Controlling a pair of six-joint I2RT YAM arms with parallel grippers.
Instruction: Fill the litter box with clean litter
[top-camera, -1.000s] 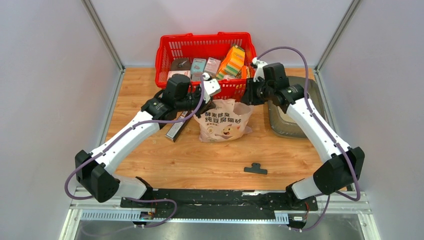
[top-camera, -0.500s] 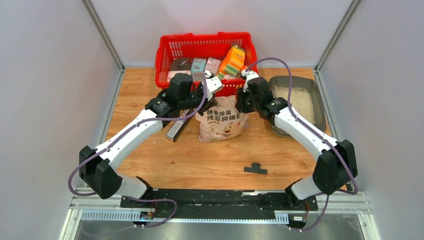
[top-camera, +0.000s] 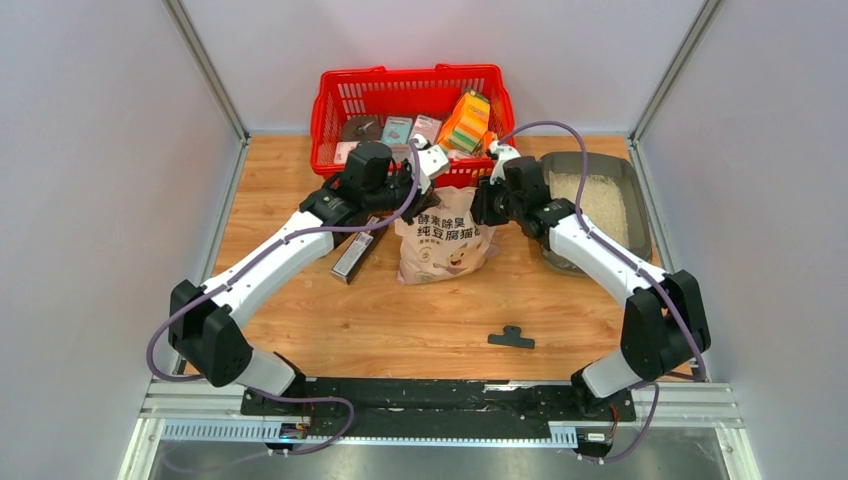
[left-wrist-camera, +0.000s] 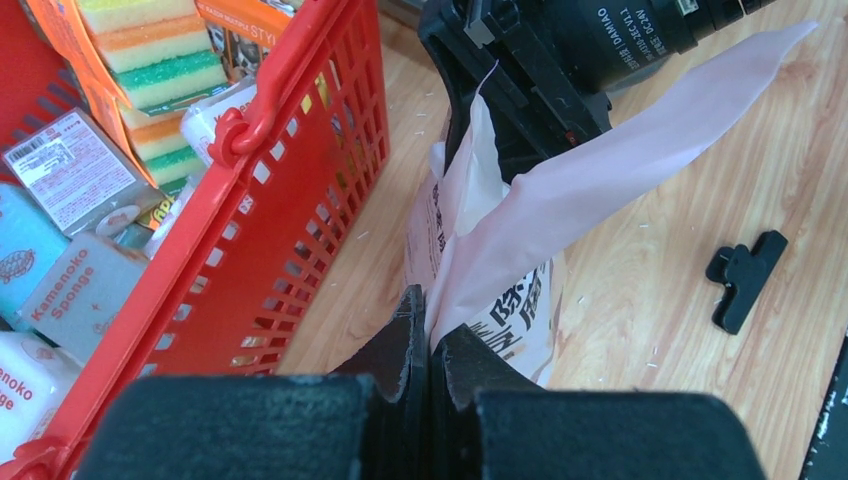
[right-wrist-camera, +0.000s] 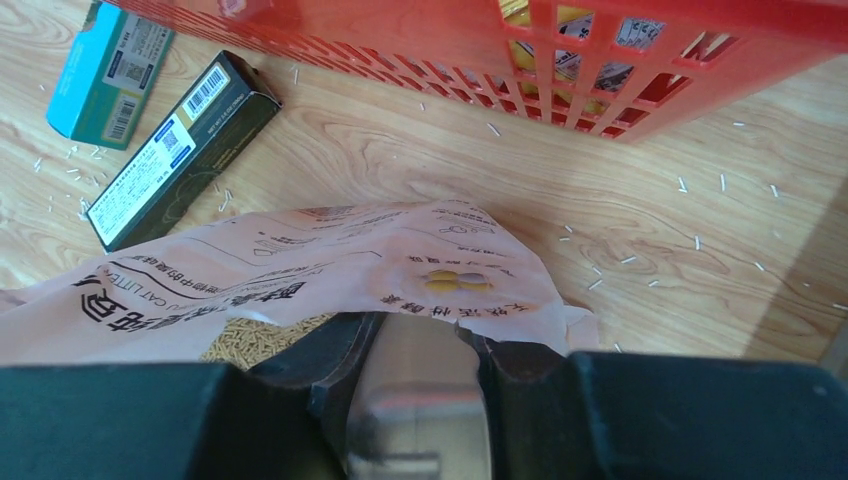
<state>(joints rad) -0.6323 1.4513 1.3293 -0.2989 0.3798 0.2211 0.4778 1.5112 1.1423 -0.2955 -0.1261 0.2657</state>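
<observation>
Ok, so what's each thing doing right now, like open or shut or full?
litter box: partly filled with litter
bag: upright, top open, edge pinched
left gripper: shut on the bag's edge
right gripper: shut on what looks like a scoop, at the bag's mouth
basket: upright, loaded
clip: lying loose on the table, off the bag

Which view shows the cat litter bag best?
Top external: the whole bag stands between the arms, printed front readable. Left wrist shows its top edge, pinched in the left tool, and part of its printed side. Right wrist shows its open mouth with tan litter inside, past the right tool, which grips what looks like a clear scoop.
</observation>
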